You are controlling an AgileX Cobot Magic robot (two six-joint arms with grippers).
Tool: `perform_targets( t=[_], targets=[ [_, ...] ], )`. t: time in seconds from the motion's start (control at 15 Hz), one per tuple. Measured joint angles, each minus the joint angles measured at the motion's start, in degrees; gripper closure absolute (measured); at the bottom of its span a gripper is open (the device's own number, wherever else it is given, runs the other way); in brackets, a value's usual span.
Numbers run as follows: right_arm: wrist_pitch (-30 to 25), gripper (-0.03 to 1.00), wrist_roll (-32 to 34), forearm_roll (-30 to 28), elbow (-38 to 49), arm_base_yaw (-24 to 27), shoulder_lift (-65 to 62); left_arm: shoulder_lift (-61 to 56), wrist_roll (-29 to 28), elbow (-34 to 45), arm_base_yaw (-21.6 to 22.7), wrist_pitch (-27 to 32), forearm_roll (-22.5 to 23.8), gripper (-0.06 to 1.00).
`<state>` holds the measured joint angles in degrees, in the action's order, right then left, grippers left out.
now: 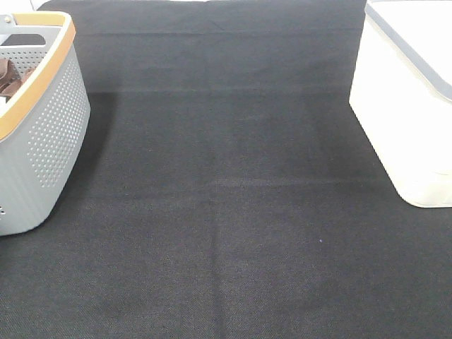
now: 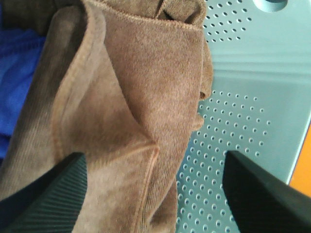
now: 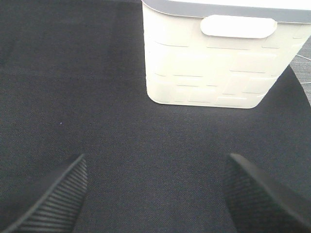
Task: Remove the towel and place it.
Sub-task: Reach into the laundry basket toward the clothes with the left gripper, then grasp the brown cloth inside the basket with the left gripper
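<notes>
In the left wrist view a brown microfibre towel [image 2: 131, 97] with a stitched hem lies folded and rumpled inside the grey perforated basket [image 2: 243, 121]. My left gripper [image 2: 155, 155] is open just above it, one finger over the cloth and the other over the basket wall, holding nothing. In the high view the basket [image 1: 49, 134] stands at the left edge and a bit of brown cloth [image 1: 7, 74] shows inside; I cannot tell which cloth it is. My right gripper [image 3: 156, 158] is open and empty over the black mat. Neither gripper shows in the high view.
A blue cloth [image 2: 17, 77] lies beside the towel in the basket. A white bin with a grey rim [image 1: 402, 106] stands at the right; it also shows in the right wrist view [image 3: 214, 63]. A black mat [image 1: 226, 212] covers the table.
</notes>
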<state>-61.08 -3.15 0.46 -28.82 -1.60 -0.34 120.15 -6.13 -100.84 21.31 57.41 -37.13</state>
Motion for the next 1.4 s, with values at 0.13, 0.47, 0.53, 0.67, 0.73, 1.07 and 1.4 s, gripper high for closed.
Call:
perform_targets(
  t=[0.13, 0.47, 0.53, 0.67, 0.73, 1.07, 1.4],
  targets=[
    [0.0, 0.23, 0.0, 0.1, 0.0, 0.0, 0.0, 0.5, -3.1, -3.8, 0.0, 1.0, 4.1, 0.21],
    [0.0, 0.23, 0.0, 0.1, 0.0, 0.0, 0.0, 1.1, -7.6, -5.9, 0.0, 7.1, 13.1, 0.21],
    [0.0, 0.23, 0.0, 0.1, 0.0, 0.0, 0.0, 2.1, -7.7, -5.9, 0.0, 7.6, 13.5, 0.21],
    [0.0, 0.23, 0.0, 0.1, 0.0, 0.0, 0.0, 3.0, -7.7, -5.9, 0.0, 6.2, 12.4, 0.21],
    [0.0, 0.23, 0.0, 0.1, 0.0, 0.0, 0.0, 3.2, -7.7, -5.9, 0.0, 5.0, 11.1, 0.21],
    [0.0, 0.23, 0.0, 0.1, 0.0, 0.0, 0.0, 6.6, -7.3, -6.0, 0.0, 2.0, 6.8, 0.21],
    [0.0, 0.23, 0.0, 0.2, 0.0, 0.0, 0.0, 8.3, -5.7, -6.0, -0.2, -2.2, 2.5, 0.28]
  ],
)
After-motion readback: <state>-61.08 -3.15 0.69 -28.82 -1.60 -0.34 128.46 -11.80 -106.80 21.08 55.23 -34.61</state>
